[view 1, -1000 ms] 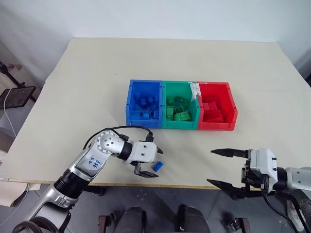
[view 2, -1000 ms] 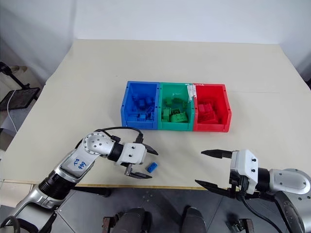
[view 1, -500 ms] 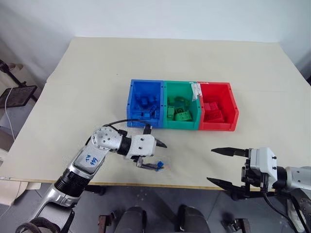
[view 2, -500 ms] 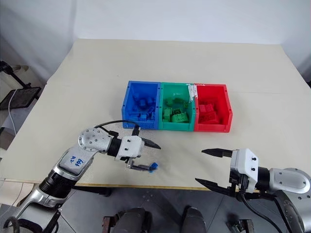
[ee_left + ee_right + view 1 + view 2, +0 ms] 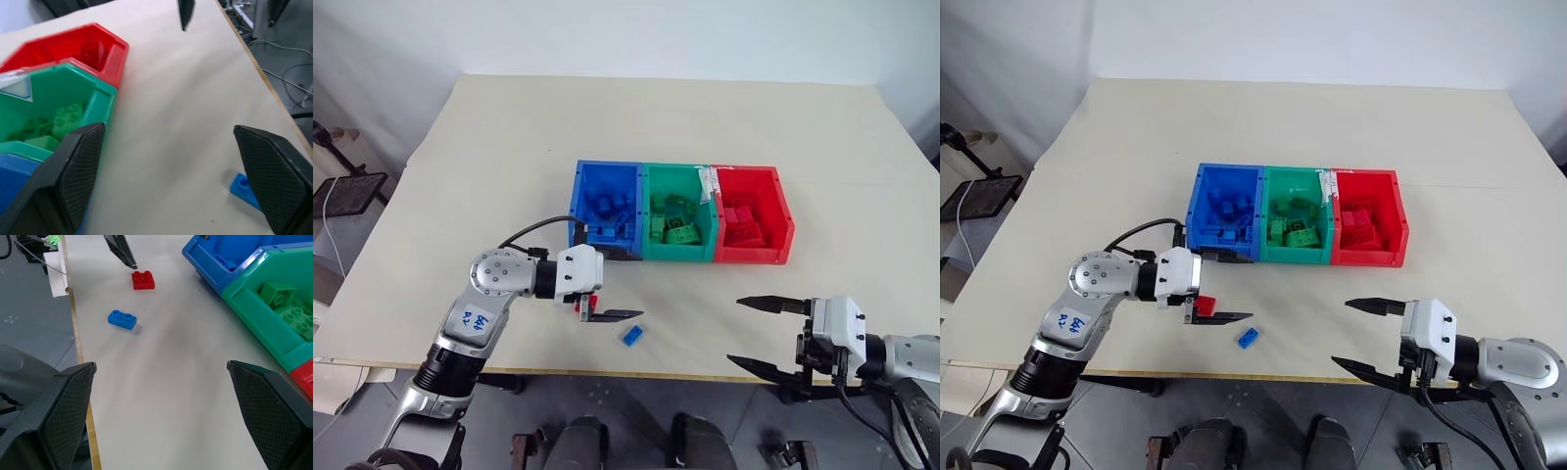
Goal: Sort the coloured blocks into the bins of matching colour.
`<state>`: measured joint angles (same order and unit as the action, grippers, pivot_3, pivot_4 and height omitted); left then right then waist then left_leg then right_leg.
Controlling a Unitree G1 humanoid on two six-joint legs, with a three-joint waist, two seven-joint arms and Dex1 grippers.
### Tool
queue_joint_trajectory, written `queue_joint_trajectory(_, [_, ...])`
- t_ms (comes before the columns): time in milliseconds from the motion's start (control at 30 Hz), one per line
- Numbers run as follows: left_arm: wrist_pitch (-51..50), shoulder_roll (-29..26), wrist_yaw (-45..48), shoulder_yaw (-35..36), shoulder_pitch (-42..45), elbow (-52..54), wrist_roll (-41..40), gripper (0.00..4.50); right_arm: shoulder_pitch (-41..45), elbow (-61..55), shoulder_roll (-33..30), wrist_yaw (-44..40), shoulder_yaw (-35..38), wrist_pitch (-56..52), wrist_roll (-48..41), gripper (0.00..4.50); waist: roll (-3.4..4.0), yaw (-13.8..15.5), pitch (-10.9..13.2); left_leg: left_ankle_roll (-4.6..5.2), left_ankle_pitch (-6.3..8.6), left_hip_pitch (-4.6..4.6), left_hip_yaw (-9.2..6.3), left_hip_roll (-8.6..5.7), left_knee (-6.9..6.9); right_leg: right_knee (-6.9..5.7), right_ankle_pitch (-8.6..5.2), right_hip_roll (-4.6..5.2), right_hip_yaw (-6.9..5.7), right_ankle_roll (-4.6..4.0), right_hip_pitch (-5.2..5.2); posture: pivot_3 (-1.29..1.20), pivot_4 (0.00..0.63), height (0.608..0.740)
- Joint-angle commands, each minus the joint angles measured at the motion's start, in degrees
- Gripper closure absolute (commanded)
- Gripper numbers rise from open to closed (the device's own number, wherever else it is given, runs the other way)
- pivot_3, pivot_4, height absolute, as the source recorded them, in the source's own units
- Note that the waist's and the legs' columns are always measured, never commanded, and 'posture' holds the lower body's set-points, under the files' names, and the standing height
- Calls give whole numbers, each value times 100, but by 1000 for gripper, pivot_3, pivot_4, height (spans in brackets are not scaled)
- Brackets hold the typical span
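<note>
Three joined square plastic bins (image 5: 679, 257), blue, green, red, already hold many matching bricks; left outside, near the blue bin's front: one small blue studded brick (image 5: 631, 335), one red brick (image 5: 143, 279); left pincer (image 5: 613, 284) gapes wide, empty, over the surface beside them; right pincer (image 5: 764, 334) fully spread, empty.

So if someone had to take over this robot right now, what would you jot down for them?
Left gripper: open, holding nothing, above the table in front of the blue bin.
Right gripper: open, empty, at the table's near edge.
Done: blue, green bin and red bin already hold matching blocks.
Left: a blue block and a red block lie loose on the table by the left gripper.
</note>
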<state>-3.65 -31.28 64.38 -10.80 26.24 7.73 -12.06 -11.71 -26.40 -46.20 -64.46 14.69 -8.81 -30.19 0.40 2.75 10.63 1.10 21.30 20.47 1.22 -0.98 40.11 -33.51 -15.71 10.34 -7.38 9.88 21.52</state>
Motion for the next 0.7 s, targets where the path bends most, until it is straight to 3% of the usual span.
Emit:
queue_joint_trajectory(33, [349, -160, 234, -97, -9, -6, 49, 1281, 17, -36, 10, -17, 37, 100, -24, 0, 0, 0, 0, 0, 0, 0, 0, 0, 0, 0, 0, 0, 0, 0, 0, 0, 150, 740])
queue_joint_trajectory(367, [311, -448, 640, -884, 29, 182, 599, 4451, -275, -247, -60, -23, 190, -25, -131, 0, 1, 5, 0, 0, 0, 0, 1, 0, -1, 0, 0, 0, 0, 0, 0, 0, 150, 740])
queue_joint_trajectory(433, [197, -435, 585, -959, 27, 213, 656, 4451, -335, -303, -71, -13, 213, -43, -153, 0, 0, 8, 0, 0, 0, 1, 1, -1, 0, 0, 0, 0, 0, 0, 0, 0, 150, 740])
queue_joint_trajectory(533, [-69, -289, 346, -973, 69, 159, 712, 3868, -403, -394, -77, 13, 228, -90, -181, 0, 0, 11, 0, 0, 0, 1, 2, 0, 0, 0, 0, -1, 1, 0, 0, 0, 150, 740])
queue_joint_trajectory(700, [185, -288, 355, -973, 50, 150, 753, 2288, -510, -502, -66, 34, 297, -149, -195, 0, 0, 12, 0, 0, 0, 1, 2, 1, 0, 0, 0, -1, 1, 0, 0, 0, 150, 740])
